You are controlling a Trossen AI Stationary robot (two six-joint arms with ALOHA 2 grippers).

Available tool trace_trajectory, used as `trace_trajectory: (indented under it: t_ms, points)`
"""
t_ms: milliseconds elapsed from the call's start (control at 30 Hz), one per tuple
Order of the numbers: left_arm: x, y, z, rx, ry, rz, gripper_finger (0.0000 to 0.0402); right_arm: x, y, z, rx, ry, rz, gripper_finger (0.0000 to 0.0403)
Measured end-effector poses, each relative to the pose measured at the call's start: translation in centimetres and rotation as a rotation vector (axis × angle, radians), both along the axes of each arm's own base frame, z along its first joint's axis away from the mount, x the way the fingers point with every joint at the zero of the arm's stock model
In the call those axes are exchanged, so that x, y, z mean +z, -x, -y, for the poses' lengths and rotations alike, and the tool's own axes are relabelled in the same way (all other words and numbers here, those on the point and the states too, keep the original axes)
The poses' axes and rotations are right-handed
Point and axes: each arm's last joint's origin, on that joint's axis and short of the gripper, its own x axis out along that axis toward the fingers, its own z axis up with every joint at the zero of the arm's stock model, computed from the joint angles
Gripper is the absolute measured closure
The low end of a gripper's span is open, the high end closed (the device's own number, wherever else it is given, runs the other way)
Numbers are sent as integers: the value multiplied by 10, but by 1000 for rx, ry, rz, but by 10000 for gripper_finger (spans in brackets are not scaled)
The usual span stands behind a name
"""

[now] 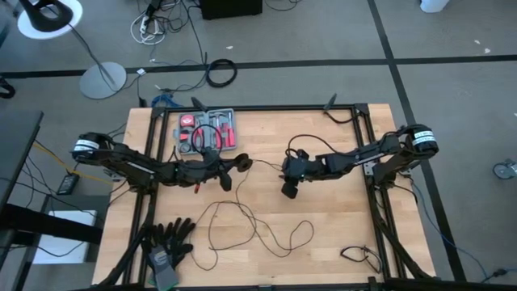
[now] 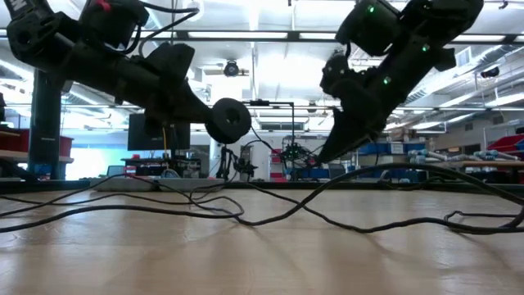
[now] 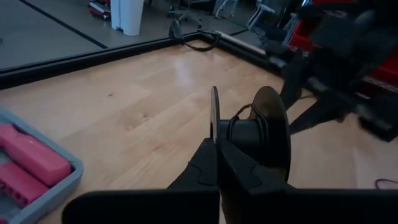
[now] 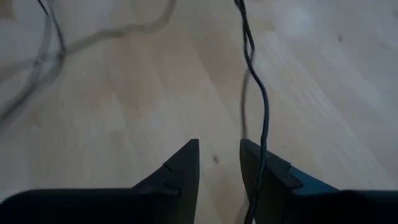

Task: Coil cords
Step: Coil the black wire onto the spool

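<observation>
- Two end effectors meet over the middle of the surface (image 1: 323, 234) in the high view.
- Left end effector (image 1: 229, 165), left of centre, is clamped shut on the spool (image 3: 252, 134), a round black reel with a few turns of wire already on its hub; the reel hangs clear of the wood.
- Right end effector (image 4: 219, 163), right of centre, points down with its fingers narrowly apart and holds nothing.
- Cord (image 1: 266, 230) runs from the reel across centre frame and sprawls in loose loops over the lower middle of the surface.
- In the right wrist view one strand passes just beside a fingertip (image 4: 261, 165), outside the gap, not between the fingers.
- Judgement: shift the right end effector sideways to bracket that strand, close lightly, then feed wire to the reel under mild tension, keeping the loops from snagging.
</observation>
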Motion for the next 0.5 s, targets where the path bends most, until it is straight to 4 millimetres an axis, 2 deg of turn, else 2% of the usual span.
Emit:
trace_trajectory:
  t_ms: [233, 500]
  points:
    - [-3, 1, 0, 11, 16, -23, 402, 37, 9, 2, 30, 86, 134, 289]
    - [1, 0, 0, 17, 7, 13, 402, 51, 47, 8, -56, 123, -40, 289]
